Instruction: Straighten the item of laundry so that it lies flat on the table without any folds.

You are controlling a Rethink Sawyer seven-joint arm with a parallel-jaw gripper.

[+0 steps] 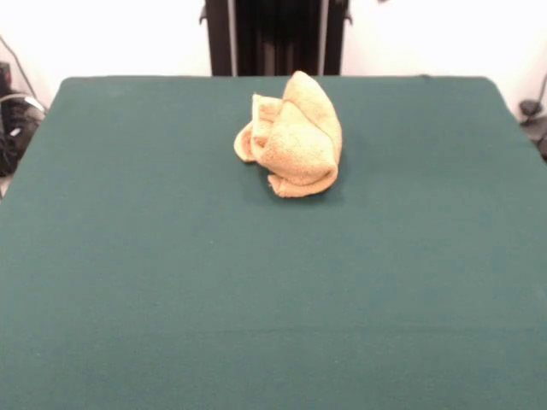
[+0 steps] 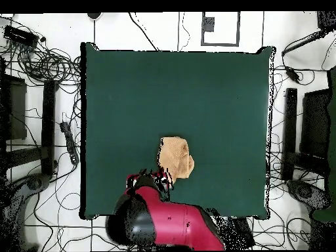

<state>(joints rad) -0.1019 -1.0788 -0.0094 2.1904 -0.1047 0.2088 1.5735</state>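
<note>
Bare green table fills the front view's foreground, plain felt-like top from the 6 o'clock edge up past the centre. Beyond it, toward 12 o'clock and just right of the midline, sits the yellow-orange towel, bunched into 1 rounded heap rather than spread flat. Folded over itself in several layers, with a thick rolled lip along its lower edge and a paler flap poking out at its 9 o'clock side. Resting wholly on the table, near the far edge, well apart from both side edges. Dark pedestal stands upright behind the table at 12 o'clock.

From overhead, same towel shows as a compact lump below the table's centre, toward 6 o'clock (robot's side of the top). Red and black arm bulks over the table's 6 o'clock edge, its upper end reaching close beside the towel's 7 o'clock corner. Gripper can be made out in the overhead view, at the arm's upper end; open or closed, cannot tell. Cables lie looped on the floor around the table, thickest toward 10 o'clock.
</note>
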